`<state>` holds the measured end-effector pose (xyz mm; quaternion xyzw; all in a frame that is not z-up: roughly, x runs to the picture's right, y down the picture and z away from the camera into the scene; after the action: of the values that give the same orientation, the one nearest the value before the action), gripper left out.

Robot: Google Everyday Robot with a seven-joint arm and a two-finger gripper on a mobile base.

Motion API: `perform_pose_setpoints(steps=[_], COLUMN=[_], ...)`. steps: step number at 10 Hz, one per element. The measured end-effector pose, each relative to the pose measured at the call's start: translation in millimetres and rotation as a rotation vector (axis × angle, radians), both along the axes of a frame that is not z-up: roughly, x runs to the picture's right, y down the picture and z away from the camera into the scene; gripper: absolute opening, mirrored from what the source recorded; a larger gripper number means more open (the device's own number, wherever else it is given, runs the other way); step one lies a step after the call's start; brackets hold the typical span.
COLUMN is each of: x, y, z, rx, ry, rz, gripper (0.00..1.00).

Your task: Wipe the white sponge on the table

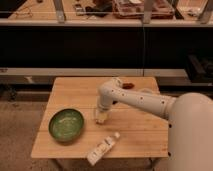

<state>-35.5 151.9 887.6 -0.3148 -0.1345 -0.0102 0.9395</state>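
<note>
The light wooden table (137, 127) fills the middle of the camera view. My white arm reaches in from the right, and my gripper (101, 115) points down at the tabletop just right of the green bowl. It is shut on the white sponge (101, 119), a small off-white block pressed against the boards. The fingers hide the top of the sponge.
A green bowl (66, 125) sits at the table's front left, close to the gripper. A white bottle with a cap (102, 149) lies near the front edge. A small red object (129, 85) lies at the back right. A dark counter with shelves stands behind the table.
</note>
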Motion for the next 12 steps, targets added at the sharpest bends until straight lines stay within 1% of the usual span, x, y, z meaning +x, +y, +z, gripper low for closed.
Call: perform_pose_setpoints(steps=[2,3,4,5,7,8,9,10,11,12], x=[4.0,7.4,14.6,28.6,50.8,69.7,82.4,94.4,113.4,124.2], y=[22.3,29.4,39.8,46.7,50.1,49.2,48.1,47.4,43.4,38.8], z=[-9.3,-13.8,-21.0,-27.8,-37.7,-43.4,-45.5,-45.3,-41.8,-38.4], rx=[-0.018,-0.024,-0.029,-0.030,-0.027,-0.024,-0.026,-0.033,-0.041,-0.048], ry=[-0.015,-0.020,-0.024,-0.016,0.005,0.027,0.044,0.061,0.089,0.106], rz=[-0.040,-0.047,-0.058,-0.059,-0.044,-0.026,-0.010,0.005,0.031,0.053], gripper=[0.00,0.00,0.00,0.00,0.00,0.00,0.00,0.00,0.00,0.00])
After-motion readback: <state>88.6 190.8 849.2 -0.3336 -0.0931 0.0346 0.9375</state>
